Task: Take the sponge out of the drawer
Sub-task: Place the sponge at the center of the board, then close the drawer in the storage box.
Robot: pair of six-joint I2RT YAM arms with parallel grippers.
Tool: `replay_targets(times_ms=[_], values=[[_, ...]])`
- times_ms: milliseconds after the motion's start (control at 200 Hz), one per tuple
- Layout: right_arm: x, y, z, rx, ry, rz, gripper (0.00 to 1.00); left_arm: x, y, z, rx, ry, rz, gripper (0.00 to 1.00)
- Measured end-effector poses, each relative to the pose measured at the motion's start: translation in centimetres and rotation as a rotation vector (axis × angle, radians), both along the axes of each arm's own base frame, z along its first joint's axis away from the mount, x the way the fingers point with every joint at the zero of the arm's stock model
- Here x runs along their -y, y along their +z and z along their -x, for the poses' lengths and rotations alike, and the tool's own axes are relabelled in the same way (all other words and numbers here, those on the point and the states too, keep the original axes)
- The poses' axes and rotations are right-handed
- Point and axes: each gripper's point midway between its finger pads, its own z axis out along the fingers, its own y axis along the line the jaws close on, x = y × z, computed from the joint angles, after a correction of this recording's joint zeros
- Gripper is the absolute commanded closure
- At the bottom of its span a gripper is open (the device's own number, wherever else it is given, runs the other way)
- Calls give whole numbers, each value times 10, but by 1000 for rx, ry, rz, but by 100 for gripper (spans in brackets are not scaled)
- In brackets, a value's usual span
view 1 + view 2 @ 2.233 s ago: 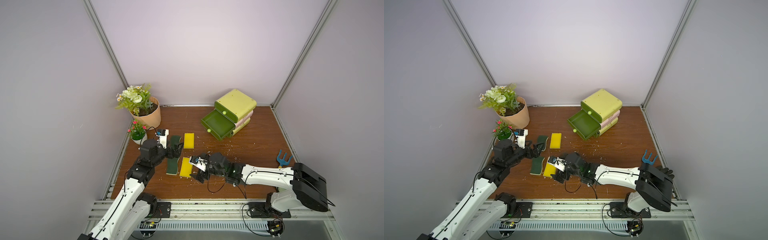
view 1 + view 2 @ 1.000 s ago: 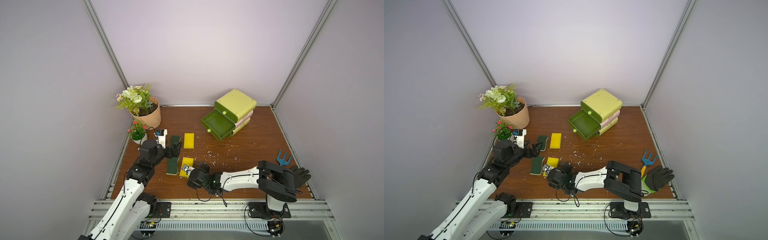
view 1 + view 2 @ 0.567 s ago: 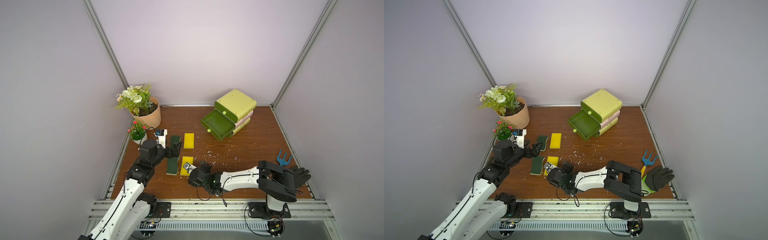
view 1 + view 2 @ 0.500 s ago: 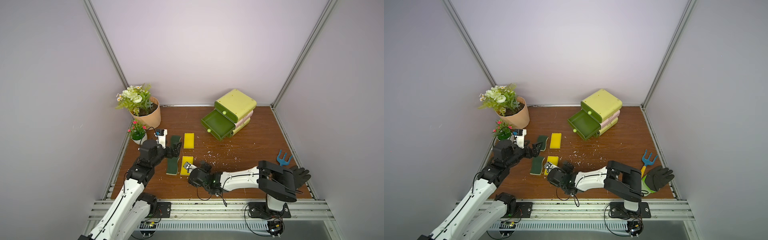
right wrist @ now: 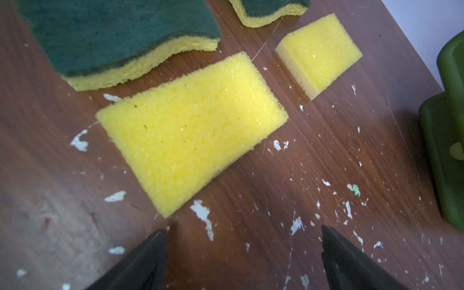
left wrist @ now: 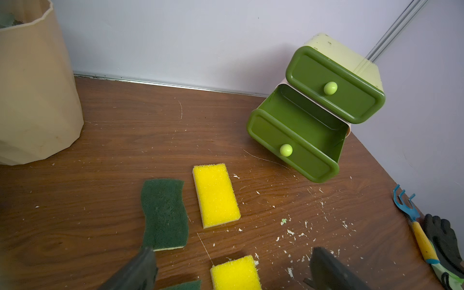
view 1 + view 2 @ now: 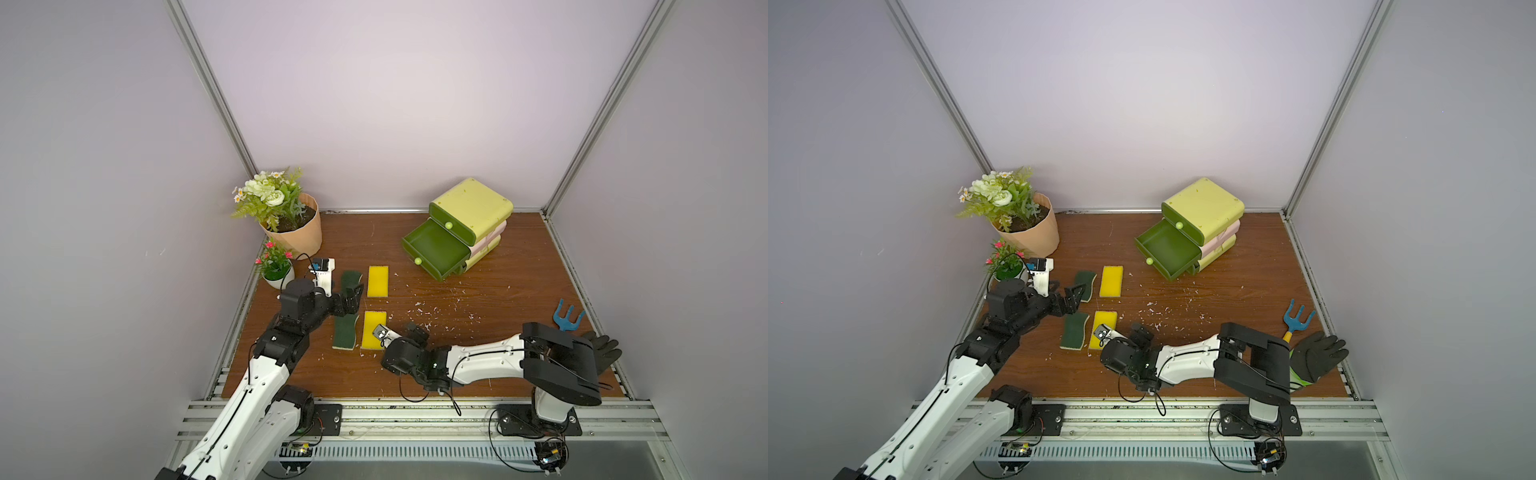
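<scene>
Black and spread wide, the right hand [image 5: 242,233] holds nothing, low over the near worktop [image 7: 478,299]. Just left of it lies the yellow sponge [image 5: 190,130], flat on the wood, well apart from the drawer [image 7: 434,249], with a green scourer [image 7: 344,334] beside it further left. Beyond them the left hand [image 6: 232,251] hangs, jaws also apart and bare. Farther still lie a second yellow block [image 7: 377,281] and a green pad [image 7: 351,279]. Far right, the drawer stands pulled out.

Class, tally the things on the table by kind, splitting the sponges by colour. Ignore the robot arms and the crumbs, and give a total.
Yellow sponges: 2
Green sponges: 2
Potted plants: 2
Drawer units: 1
Rakes: 1
Gloves: 1
Total: 9
</scene>
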Motion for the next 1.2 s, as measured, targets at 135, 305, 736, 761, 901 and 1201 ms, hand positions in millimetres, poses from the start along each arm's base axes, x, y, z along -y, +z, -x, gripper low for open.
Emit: replay_targets(times_ms=[135,305,736,761,901,1201], values=[[4,20,0,3,5,-72,1,0,-2,-1,-7,0,-1,2],[10,52,-4,-5,7,-193,1,2,-5,-2,-23,-5,6,2],[89,136,-55,-1,-156,-463,1,46,-21,-8,-153,-17,481,13],[96,139,-58,1,-174,-471,1,52,-19,-8,-154,-26,496,14],[123,143,-71,5,-254,-481,1,82,-7,-13,-162,-73,582,19],[183,116,-93,-24,-448,-545,1,129,-40,-53,-301,-76,718,28]])
